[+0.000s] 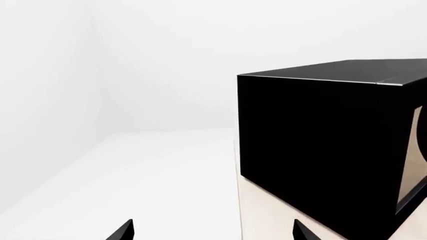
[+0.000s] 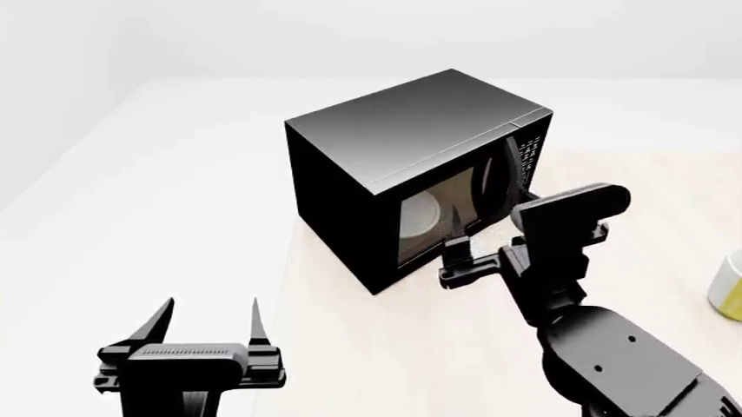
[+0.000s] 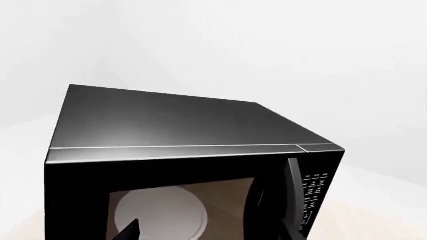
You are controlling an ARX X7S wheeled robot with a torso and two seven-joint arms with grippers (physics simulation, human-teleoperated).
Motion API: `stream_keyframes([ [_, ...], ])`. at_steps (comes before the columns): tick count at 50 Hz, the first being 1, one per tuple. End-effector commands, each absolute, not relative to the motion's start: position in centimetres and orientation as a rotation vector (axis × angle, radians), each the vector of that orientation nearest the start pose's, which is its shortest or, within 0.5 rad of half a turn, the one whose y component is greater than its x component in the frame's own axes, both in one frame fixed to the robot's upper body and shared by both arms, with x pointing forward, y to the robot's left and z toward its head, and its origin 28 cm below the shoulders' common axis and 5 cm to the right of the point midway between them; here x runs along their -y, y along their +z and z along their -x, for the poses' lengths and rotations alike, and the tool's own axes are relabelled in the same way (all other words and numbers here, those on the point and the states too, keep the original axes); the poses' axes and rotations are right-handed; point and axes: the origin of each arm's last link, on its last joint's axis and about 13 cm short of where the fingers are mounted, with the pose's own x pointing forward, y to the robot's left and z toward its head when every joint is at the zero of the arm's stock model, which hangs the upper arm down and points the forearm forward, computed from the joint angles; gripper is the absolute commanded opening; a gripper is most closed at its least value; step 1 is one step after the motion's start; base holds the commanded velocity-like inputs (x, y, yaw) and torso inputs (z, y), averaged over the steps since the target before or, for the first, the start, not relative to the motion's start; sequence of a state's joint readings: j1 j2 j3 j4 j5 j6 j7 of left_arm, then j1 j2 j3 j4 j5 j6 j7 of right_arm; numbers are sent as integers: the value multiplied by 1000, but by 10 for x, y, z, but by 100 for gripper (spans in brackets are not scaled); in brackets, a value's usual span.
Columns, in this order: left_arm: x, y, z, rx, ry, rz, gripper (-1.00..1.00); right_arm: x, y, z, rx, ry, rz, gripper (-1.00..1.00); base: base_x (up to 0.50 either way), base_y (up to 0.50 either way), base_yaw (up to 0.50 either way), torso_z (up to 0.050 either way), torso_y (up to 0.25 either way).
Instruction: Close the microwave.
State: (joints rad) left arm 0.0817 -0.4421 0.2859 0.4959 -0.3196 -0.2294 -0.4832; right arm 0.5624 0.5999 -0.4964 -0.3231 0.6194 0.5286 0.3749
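Microwave [image 2: 383,148], black and boxy, sits at the far left part of a pale wooden table [image 2: 394,347], its window door [image 2: 435,213] looking flush with the front and the white turntable plate [image 3: 160,215] visible through it. Right gripper [image 2: 458,261] hovers just before the door with fingers parted, grasping nothing. Left gripper [image 2: 208,317] hangs well apart, off the table's left edge, jaws spread and empty; a yellow-green cup [image 2: 728,287] stands far right.

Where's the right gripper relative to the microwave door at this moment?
In the head view, the right gripper sits directly in front of the microwave, at the window door's lower edge, just short of the curved handle.
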Motion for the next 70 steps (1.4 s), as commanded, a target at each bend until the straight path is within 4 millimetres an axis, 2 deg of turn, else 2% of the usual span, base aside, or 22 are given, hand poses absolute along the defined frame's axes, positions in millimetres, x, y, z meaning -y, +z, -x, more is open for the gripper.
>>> stream_keyframes([
  [1,-219,77,-174,67,45,-65,100,121,152,-239,78,174,175,100,0,0,0,0,0],
  [21,-219,77,-173,68,47,-66,100,125,142,-198,99,145,99,100,0,0,0,0,0],
  [40,-218,76,-174,69,42,-67,100,131,132,-178,90,99,85,100,0,0,0,0,0],
  [70,-218,85,-169,115,41,-43,100,126,133,-150,237,100,69,100,0,0,0,0,0],
])
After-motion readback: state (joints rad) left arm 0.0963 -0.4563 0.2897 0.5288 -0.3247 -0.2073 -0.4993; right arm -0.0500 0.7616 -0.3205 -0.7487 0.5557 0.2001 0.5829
